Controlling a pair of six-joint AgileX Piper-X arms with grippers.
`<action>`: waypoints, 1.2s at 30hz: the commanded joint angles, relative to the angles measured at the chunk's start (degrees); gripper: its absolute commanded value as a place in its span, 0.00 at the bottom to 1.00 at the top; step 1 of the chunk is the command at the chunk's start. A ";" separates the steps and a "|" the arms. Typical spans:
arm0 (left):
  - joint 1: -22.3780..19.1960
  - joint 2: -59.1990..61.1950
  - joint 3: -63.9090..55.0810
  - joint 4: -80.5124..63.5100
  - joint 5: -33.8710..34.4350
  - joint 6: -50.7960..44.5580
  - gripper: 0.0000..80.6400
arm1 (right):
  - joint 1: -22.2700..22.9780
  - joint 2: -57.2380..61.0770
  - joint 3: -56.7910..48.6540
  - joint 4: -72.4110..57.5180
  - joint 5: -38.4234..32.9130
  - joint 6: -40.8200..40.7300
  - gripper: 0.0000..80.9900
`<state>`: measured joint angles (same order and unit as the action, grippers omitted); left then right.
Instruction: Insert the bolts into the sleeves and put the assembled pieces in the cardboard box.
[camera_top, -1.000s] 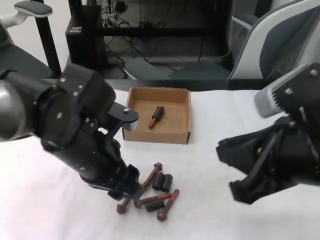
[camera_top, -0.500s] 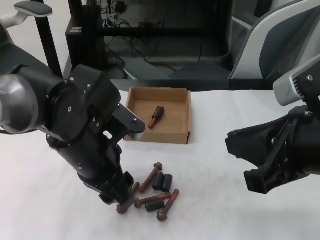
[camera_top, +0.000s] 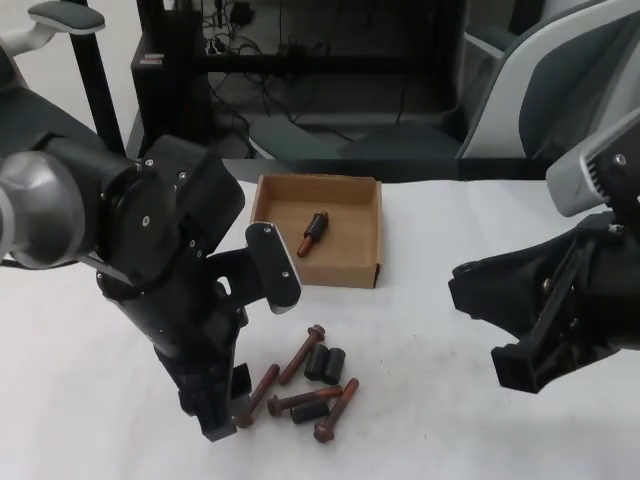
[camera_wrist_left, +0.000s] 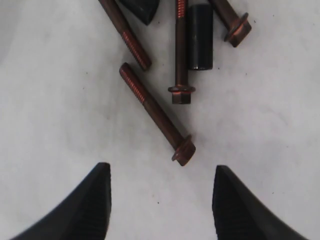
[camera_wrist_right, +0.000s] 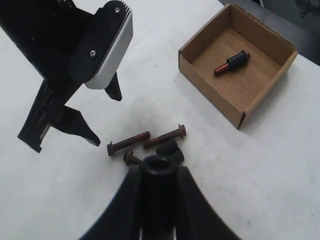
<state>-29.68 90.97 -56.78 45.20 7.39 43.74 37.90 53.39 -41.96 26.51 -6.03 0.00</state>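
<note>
The left claw (camera_wrist_left: 161, 169) hangs spread wide above a coppery bolt (camera_wrist_left: 156, 114) with a threaded shank and a flanged hex head, which lies flat on the white, faintly speckled counter (camera_wrist_left: 60, 110). Near it rests a smooth, tubular loose sleeve (camera_wrist_left: 200, 37). The right claw (camera_wrist_right: 159, 173) is clamped on a black sleeve (camera_wrist_right: 160, 163), hollow end facing its camera. One assembled piece (camera_wrist_right: 231, 62) lies inside the brown corrugated cardboard box (camera_wrist_right: 210, 95)
</note>
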 joint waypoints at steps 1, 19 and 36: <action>-0.08 0.15 -0.48 0.06 -0.30 -2.91 0.74 | -0.27 -0.55 -0.22 -0.20 -0.78 -0.35 0.01; -0.05 2.43 -0.48 -0.77 5.94 -39.72 0.66 | -0.27 -0.55 -0.22 -0.20 -0.78 -0.35 0.01; -0.21 7.65 -3.03 -4.83 1.73 -37.92 0.52 | -0.27 -0.55 -0.22 -0.20 -0.78 -0.35 0.01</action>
<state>-29.68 98.83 -59.28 41.22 9.97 5.05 37.85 53.39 -41.96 26.51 -6.17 0.00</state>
